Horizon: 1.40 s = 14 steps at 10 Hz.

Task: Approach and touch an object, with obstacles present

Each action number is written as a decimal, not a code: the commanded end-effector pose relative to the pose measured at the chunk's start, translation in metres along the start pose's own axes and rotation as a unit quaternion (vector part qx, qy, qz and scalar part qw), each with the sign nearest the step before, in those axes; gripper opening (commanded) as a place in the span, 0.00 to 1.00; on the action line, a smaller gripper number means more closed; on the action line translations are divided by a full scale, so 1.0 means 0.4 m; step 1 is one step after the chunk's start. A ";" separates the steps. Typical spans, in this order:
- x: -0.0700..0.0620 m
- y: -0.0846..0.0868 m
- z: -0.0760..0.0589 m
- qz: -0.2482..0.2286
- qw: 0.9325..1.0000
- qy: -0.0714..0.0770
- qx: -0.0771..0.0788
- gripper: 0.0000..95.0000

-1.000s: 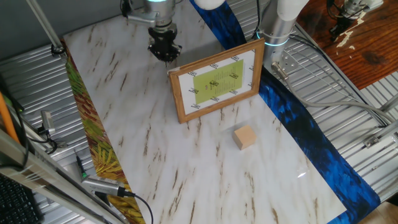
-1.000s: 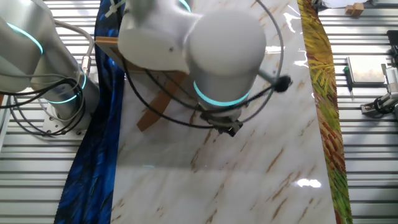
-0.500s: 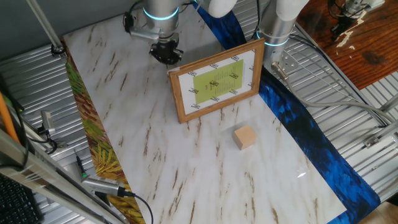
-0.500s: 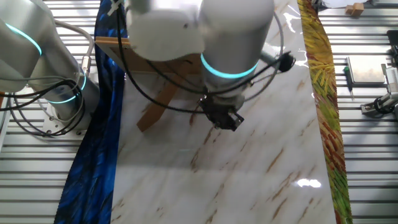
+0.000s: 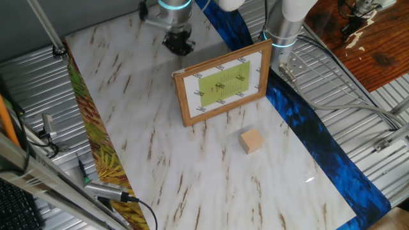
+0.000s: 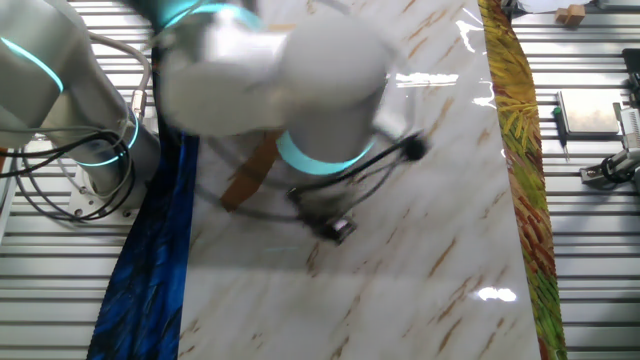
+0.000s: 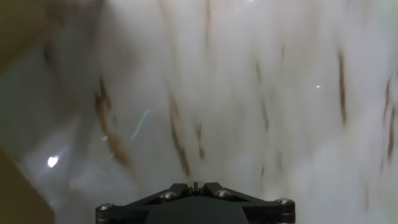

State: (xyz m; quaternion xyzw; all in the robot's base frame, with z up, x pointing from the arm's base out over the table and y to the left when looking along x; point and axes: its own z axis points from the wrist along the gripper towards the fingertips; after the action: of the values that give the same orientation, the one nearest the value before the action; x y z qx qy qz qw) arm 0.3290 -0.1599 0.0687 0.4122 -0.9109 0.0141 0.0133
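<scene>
One small tan wooden cube (image 5: pixel 252 141) sits out on the marbled white worktop (image 5: pixel 147 128), alone, with nothing touching it. Just behind it from the fixed view that faces the board, but not touching, stands the framed board (image 5: pixel 222 82): brown wooden frame, white border with small black marks, yellow-green centre, upright and turned slightly so its face looks toward the cube.

On the far side of that board, well apart from the cube, the hand (image 5: pixel 178 45) hangs low over the worktop, a dark block under the arm's cyan-lit wrist ring. From this side I cannot tell whether its fingers are spread or together. It holds nothing that I can see, and whether it touches the surface I cannot say.

From the other fixed view the arm is smeared with blur; the hand (image 6: pixel 334 226) shows only as a dark shape over the marble, beside the board's wooden back prop (image 6: pixel 250 176).

The hand view gives just the dark hand at the bottom edge and blurred brown-streaked marble below it; the fingertips show, meeting at the centre, so it is closed.

A blue patterned strip (image 5: pixel 307 128) runs along one edge of the worktop, a yellow-green one (image 5: pixel 96 147) along the opposite edge.
</scene>
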 end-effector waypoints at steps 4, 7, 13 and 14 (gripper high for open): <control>0.135 0.014 0.061 0.000 0.999 -0.033 0.003 0.00; 0.141 0.013 0.065 -0.002 0.999 -0.034 0.003 0.00; 0.137 0.014 0.068 -0.005 0.999 -0.035 0.005 0.00; 0.136 0.014 0.069 -0.005 0.999 -0.035 0.005 0.00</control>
State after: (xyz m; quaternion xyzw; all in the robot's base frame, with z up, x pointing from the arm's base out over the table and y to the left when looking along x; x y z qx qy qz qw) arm 0.2889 -0.1981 0.0419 0.4187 -0.9079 0.0049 -0.0208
